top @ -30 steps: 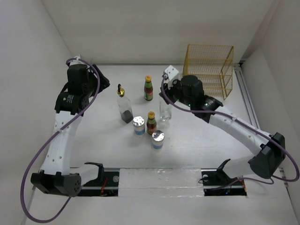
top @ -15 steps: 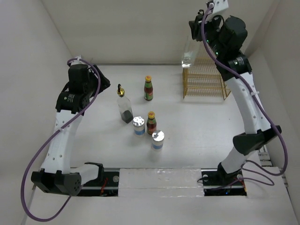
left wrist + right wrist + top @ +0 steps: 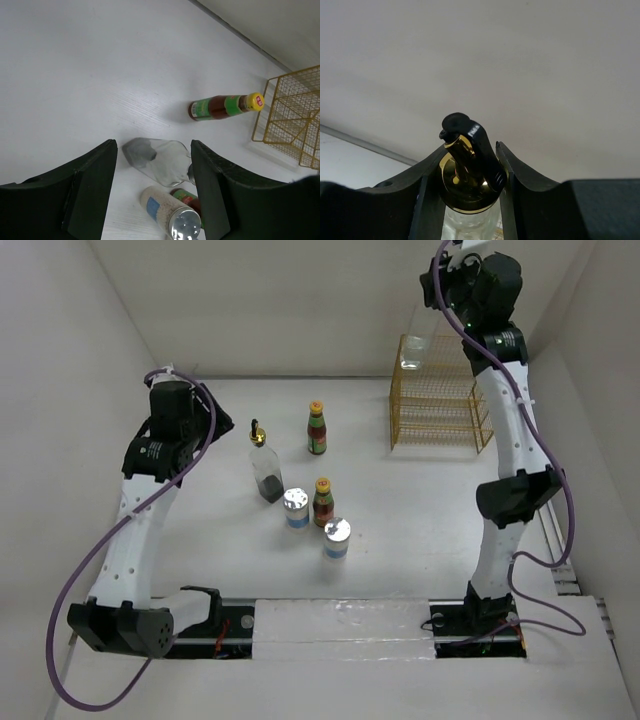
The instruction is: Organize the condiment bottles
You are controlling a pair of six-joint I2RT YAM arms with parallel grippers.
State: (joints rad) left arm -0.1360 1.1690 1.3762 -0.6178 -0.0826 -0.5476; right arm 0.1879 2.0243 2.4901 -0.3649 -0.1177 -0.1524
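Labels on the sauce bottles [image 3: 317, 430] are green, unreadable; right jaws clamp a clear bottle [image 3: 412, 348], left jaws apart.

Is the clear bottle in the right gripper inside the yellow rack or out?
Out: the right gripper holds the clear bottle aloft, near the yellow rack's top.

Nothing legible from my end — green label [image 3: 202, 107] on the sauce bottle [image 3: 216, 106] is a blur, same for the red mark on its yellow cap [image 3: 256, 101]. Blue label [image 3: 152, 206] on the white jar [image 3: 167, 215] and the round sticker [image 3: 149, 450] on the left arm [image 3: 135, 530] — unreadable.
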